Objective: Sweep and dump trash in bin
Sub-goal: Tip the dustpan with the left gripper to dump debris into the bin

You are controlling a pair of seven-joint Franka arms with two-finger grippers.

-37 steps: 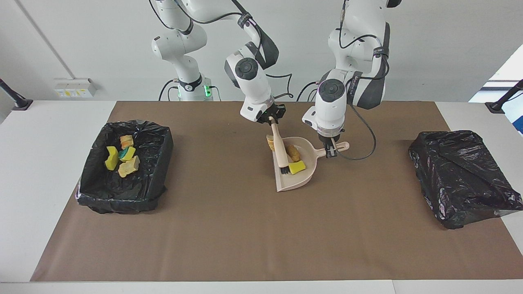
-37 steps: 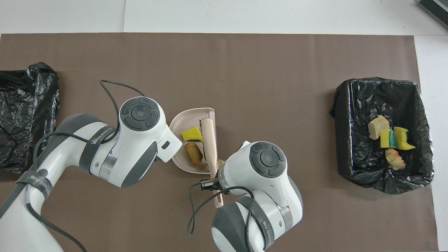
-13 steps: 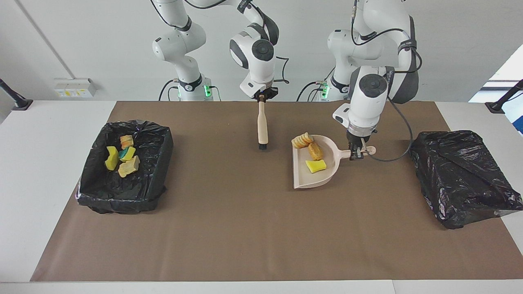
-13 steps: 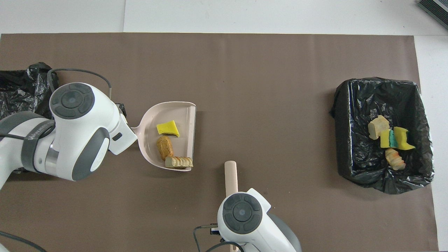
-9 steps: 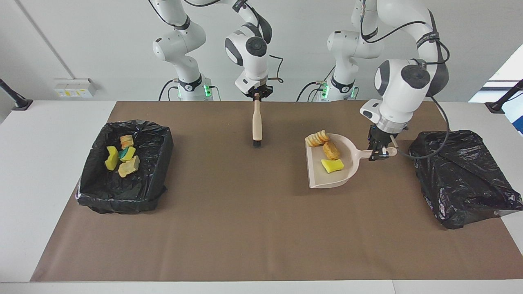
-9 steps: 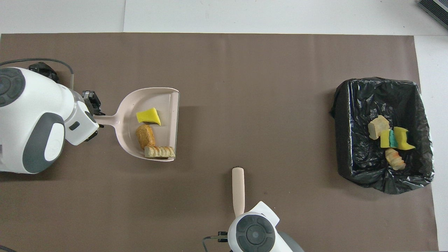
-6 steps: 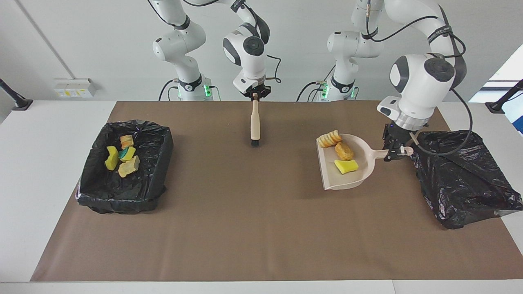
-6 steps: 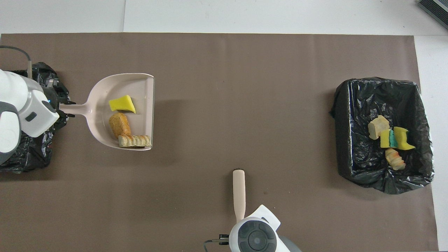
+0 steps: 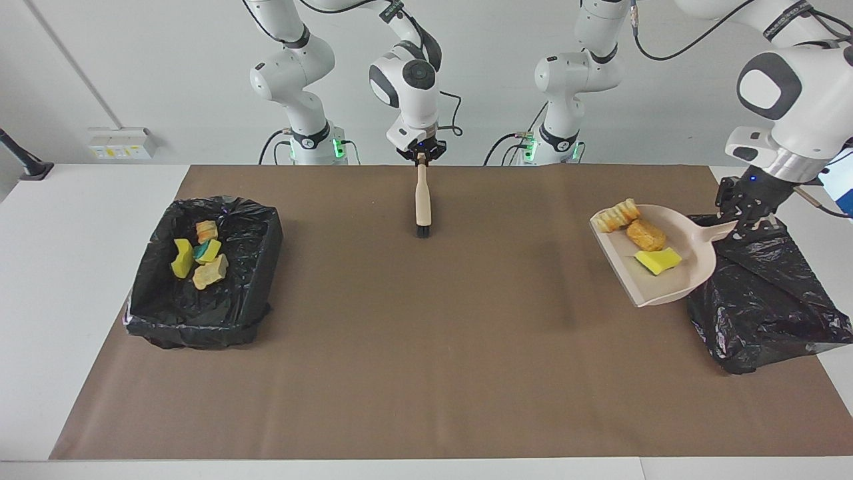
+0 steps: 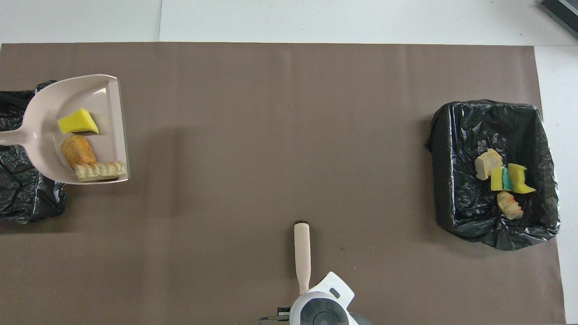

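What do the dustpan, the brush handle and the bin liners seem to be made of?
Dustpan: probably moulded plastic, smooth matte beige, one-piece with thin walls. Brush handle: pale and smooth, wood or plastic, cannot tell; dark bristles at the tip. Open bin and closed bag: thin black plastic film, glossy and crinkled.

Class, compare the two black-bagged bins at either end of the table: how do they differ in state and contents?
The open bin at the right arm's end shows its hollow and holds four scraps; the covered bin at the left arm's end shows only plastic, with nothing visible in it.
The dustpan hangs over the covered bin; nothing is over the open bin.
Both wear crinkled black bags.
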